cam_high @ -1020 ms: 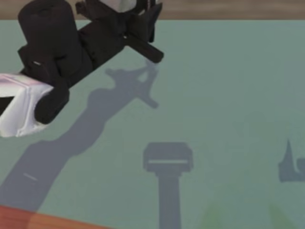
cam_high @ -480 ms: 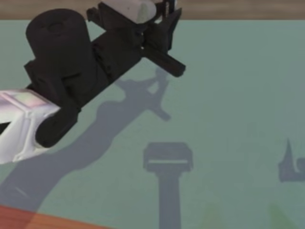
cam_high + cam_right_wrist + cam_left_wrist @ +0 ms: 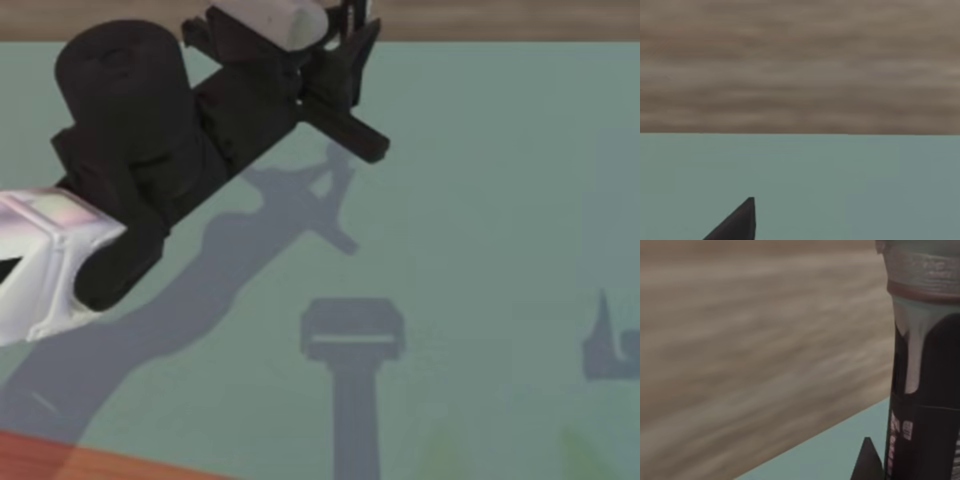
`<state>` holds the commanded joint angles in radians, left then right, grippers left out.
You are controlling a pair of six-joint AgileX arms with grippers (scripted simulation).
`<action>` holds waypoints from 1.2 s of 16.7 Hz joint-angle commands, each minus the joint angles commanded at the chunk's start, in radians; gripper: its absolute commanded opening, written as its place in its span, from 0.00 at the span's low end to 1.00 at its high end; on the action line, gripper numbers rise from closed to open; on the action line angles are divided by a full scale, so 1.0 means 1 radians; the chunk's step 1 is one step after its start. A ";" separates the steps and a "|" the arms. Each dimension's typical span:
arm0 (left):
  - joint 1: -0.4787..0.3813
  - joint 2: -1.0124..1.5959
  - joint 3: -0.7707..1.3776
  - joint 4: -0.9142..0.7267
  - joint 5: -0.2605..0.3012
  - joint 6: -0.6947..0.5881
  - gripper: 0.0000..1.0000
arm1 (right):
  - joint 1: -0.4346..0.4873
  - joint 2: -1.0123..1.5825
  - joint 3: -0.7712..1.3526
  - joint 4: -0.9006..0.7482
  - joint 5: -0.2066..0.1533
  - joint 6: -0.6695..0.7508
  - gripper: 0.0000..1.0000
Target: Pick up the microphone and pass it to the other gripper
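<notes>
My left pincer (image 3: 335,65) is pinching the microphone (image 3: 345,120) up off the tabletop (image 3: 480,200) near its far edge; it seems light, stiff and slick, so I'd grab the slim handle.

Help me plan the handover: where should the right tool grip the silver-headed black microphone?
Probably the slim black handle end of the microphone, jutting free beyond the left tool clamping it; approach from the right side of the table, where nothing blocks it.
</notes>
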<state>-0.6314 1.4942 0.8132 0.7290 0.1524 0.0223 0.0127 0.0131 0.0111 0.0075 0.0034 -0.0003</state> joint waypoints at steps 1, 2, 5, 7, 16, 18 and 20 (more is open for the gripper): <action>0.000 0.000 0.000 0.000 0.000 0.000 0.00 | 0.020 0.022 0.018 0.012 0.006 0.000 1.00; 0.000 0.000 0.000 0.000 0.000 0.000 0.00 | 0.048 0.054 0.043 0.029 0.015 -0.001 1.00; 0.000 0.000 0.000 0.000 0.000 0.000 0.00 | 0.168 0.215 0.152 0.101 0.056 -0.005 1.00; 0.000 0.000 0.000 0.000 0.000 0.000 0.00 | 0.269 0.367 0.240 0.158 0.091 -0.009 1.00; 0.000 0.000 0.000 0.000 0.000 0.000 0.00 | 0.710 1.046 0.622 0.406 0.237 -0.024 1.00; 0.000 0.000 0.000 0.000 0.000 0.000 0.00 | 0.771 1.127 0.681 0.446 0.258 -0.025 1.00; 0.000 0.000 0.000 0.000 0.000 0.000 0.00 | 0.807 1.176 0.716 0.470 0.269 -0.027 1.00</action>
<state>-0.6314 1.4942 0.8132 0.7290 0.1524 0.0223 0.8198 1.1888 0.7269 0.4779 0.2728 -0.0271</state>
